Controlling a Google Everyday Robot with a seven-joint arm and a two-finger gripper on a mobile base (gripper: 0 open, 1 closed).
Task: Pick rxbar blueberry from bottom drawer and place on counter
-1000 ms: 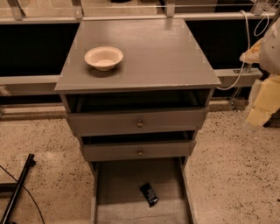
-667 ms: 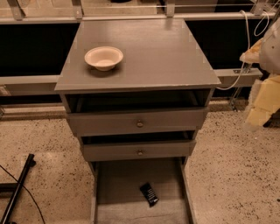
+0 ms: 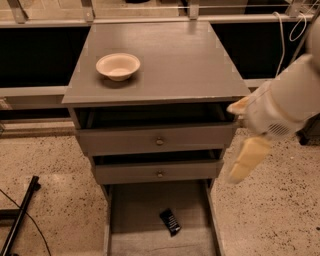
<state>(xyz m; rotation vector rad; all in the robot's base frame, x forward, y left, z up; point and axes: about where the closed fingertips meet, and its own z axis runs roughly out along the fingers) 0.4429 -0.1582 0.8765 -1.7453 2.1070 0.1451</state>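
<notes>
A cream bowl [image 3: 118, 66] sits on the counter [image 3: 175, 60], up and left of the gripper [image 3: 242, 134]. Down-left of it, the rxbar blueberry [image 3: 170, 222] lies flat in the bottom drawer [image 3: 140, 210], its long axis diagonal with the far end leaning left; the print is unreadable. The gripper hangs at the cabinet's right edge, fingers apart and empty.

Speckled beige terrazzo floor [image 3: 45, 165] is being shown on both sides of a grey drawer cabinet [image 3: 79, 119], viewed from above and in front. Its two knobbed drawers [image 3: 159, 141] are being shown slightly ajar. Behind it, black panels [image 3: 35, 55] are being bounded by a pale grey rail [image 3: 30, 94] below and a light ledge with metal brackets [image 3: 88, 9] above. A white cable [image 3: 280, 35] is being draped at top right. A black pole [image 3: 20, 215] and thin cord [image 3: 35, 232] are being shown on the floor, lower left. Warm, dim light is being cast. The gripper [image 3: 237, 140] is being held at the cabinet's right front edge.
</notes>
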